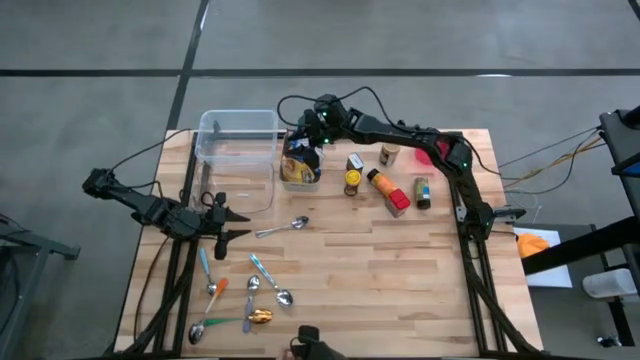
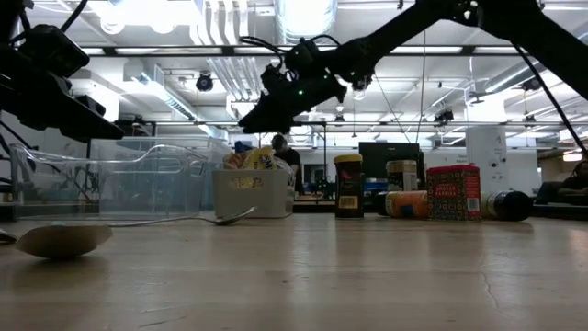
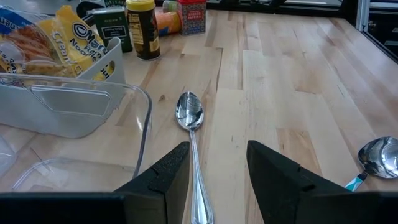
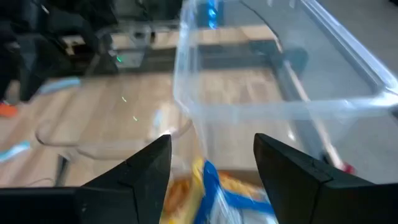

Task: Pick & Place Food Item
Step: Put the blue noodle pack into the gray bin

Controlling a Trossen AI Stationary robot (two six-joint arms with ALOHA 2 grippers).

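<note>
A small white bin of yellow and blue snack packets stands at the table's far middle, beside a clear plastic container. My right gripper hovers open just above the bin, and nothing sits between its fingers. In the low view it hangs clear over the packets. My left gripper waits open near the table's left edge. A metal spoon lies flat on the wood ahead of it, the handle lying beyond and below the fingertips.
Right of the bin stand a yellow-lidded spice jar, a small jar, a lying orange bottle with a red box and a can. Several spoons lie at the near left. Bare wood spans the near right.
</note>
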